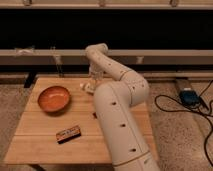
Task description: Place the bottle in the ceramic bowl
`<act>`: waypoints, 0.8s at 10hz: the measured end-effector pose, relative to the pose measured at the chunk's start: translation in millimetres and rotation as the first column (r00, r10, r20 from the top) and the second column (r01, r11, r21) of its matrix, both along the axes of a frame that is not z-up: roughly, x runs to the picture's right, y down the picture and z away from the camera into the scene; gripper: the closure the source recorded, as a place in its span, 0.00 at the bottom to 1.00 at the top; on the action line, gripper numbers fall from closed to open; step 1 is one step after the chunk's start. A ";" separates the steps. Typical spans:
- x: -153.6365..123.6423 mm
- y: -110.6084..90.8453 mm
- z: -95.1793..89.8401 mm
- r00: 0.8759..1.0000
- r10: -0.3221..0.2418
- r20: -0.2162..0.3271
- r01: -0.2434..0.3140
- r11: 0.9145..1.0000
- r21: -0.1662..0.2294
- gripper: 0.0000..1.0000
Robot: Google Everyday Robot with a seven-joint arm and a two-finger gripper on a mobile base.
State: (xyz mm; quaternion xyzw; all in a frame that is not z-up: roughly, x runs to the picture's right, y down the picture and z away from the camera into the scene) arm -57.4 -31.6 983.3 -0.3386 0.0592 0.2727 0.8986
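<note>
The ceramic bowl (53,98) is round, shallow and orange, and it sits on the left part of the wooden table (45,142). A small whitish bottle (84,87) lies on the table to the right of the bowl, near the far edge. My white arm rises from the lower right, bends over the table and points down. Its gripper (92,82) hangs open just right of the bottle and close above the tabletop. I cannot see anything between its fingers.
A dark rectangular box with an orange label (68,134) lies near the table's front edge. A rail and a dark wall run behind the table. Black cables and a blue device (189,96) lie on the floor to the right.
</note>
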 end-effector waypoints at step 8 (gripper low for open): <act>-5.8 7.8 11.2 0.998 0.029 -0.064 -0.028 1.000 0.006 0.35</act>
